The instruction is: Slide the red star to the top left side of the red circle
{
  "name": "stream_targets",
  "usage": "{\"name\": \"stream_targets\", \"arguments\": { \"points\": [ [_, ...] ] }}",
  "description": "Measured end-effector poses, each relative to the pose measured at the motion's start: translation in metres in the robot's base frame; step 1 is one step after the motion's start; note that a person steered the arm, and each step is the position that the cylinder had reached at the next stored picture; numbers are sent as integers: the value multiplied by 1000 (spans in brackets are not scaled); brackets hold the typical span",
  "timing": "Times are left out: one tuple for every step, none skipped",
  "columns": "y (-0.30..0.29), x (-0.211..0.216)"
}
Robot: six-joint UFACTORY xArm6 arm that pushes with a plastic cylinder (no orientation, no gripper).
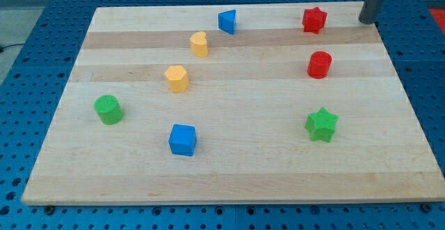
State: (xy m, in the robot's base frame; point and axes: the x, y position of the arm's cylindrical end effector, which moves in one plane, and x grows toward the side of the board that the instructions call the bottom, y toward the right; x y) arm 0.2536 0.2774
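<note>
The red star lies near the board's top edge at the view's upper right. The red circle stands just below it, slightly to the right, with a gap between them. My tip is at the view's top right corner of the board, to the right of the red star and apart from it.
A blue triangle-like block and a yellow heart-shaped block lie at the top middle. A yellow hexagon, a green circle and a blue cube lie to the left. A green star lies lower right. The wooden board rests on a blue pegboard.
</note>
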Motion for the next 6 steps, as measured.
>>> {"name": "stream_targets", "arguments": {
  "points": [
    [-35,0],
    [-70,-27],
    [-123,10],
    [-122,40],
    [-126,43],
    [-107,44]
  ]
}}
